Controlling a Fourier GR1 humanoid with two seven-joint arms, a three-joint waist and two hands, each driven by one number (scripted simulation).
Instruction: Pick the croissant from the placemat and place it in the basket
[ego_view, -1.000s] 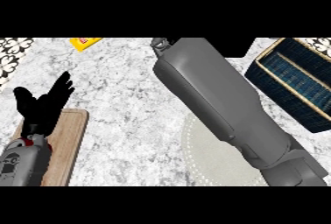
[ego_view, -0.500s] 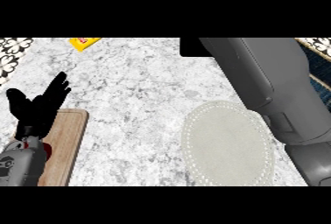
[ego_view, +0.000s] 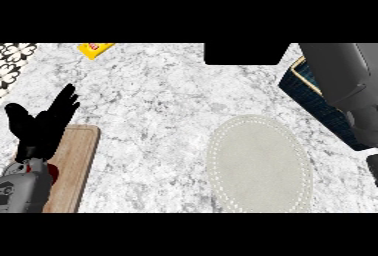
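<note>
Over the basket (ego_view: 314, 92), right arm; croissant, right fingers unseen; left hand (ego_view: 40, 127) fingers open

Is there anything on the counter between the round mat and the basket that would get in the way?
Nothing on the counter does. The mat lies bare, and no croissant shows. The basket sits up and to its right, with only bare counter between. The right arm hangs over the basket and hides most of it; its robot hand is out of view.

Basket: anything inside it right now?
Can't confirm. Only part of the basket shows at the right edge, dark ribbed interior; the grey right forearm covers most of it. No croissant visible there, and the placemat is bare.
</note>
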